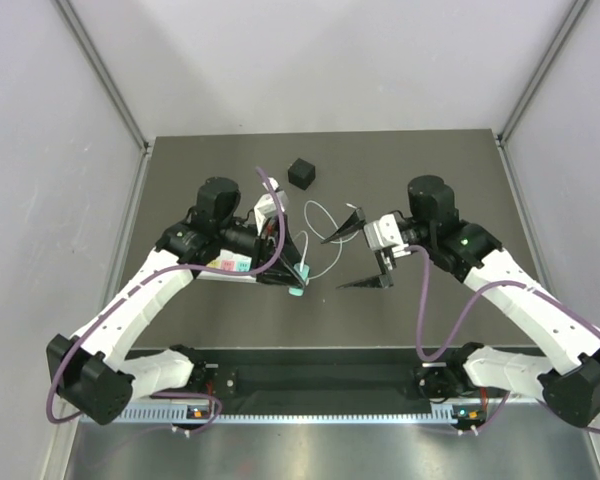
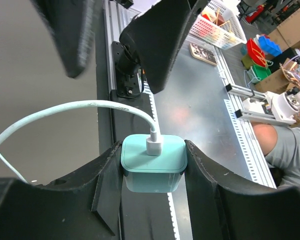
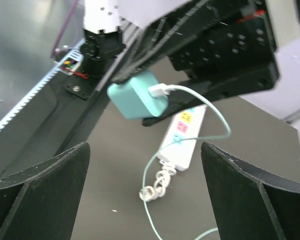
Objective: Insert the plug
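Observation:
The plug [image 2: 153, 159] is a small teal cube adapter with a white connector and a long thin pale wire [image 2: 65, 111]. My left gripper [image 2: 153, 162] is shut on its two sides and holds it above the table. In the top view the plug [image 1: 296, 289] hangs just right of the white power strip [image 1: 226, 265], at my left gripper [image 1: 294, 280]. My right gripper [image 1: 357, 254] stands open to the right of it, empty. In the right wrist view the plug [image 3: 136, 96] is ahead of my open right gripper [image 3: 145, 155], with the power strip [image 3: 183, 136] lying beyond.
A black cube [image 1: 301, 173] sits alone at the far middle of the dark mat. The wire loops over the mat [image 1: 322, 218]. A short coiled white cord [image 3: 158, 184] lies at the strip's end. A metal rail [image 1: 310, 412] runs along the near edge.

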